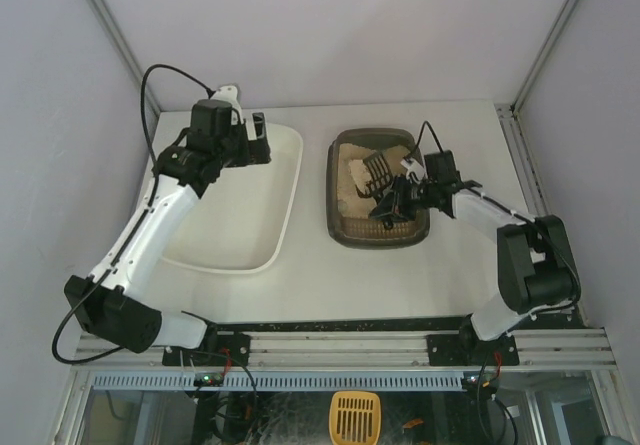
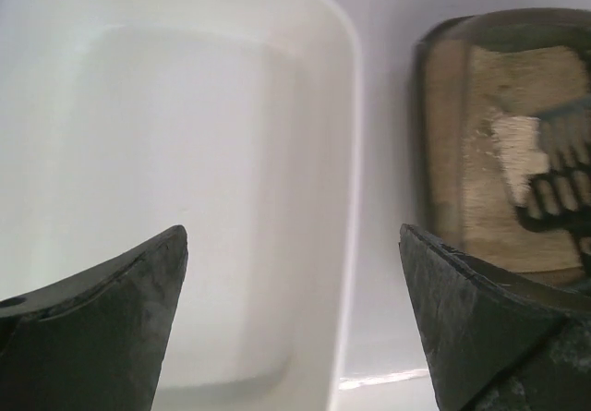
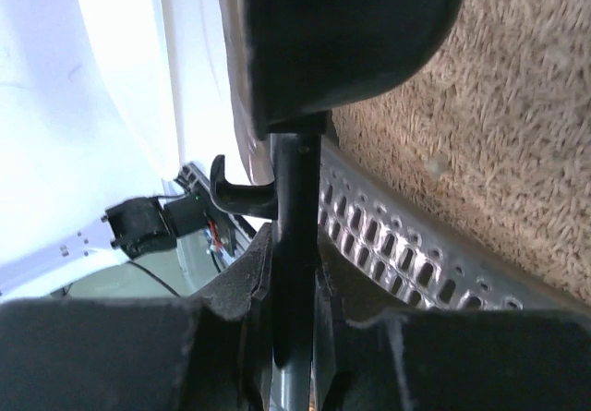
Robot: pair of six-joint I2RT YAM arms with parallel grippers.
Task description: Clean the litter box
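Right gripper [image 3: 292,286] tight on scoop [image 1: 378,170] — over litter box [image 1: 331,200]

Litter box [image 2: 430,152] partly beyond left-wrist view's edge; scoop handle [image 3: 295,182] seemingly swallowed by the right tool [image 3: 295,277]

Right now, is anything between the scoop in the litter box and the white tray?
Nothing lies on the bare strip of table between litter box and white tray. The right gripper holds the scoop in the litter. The open left gripper hangs over the tray's far corner nearest the box and could crowd a crossing there.
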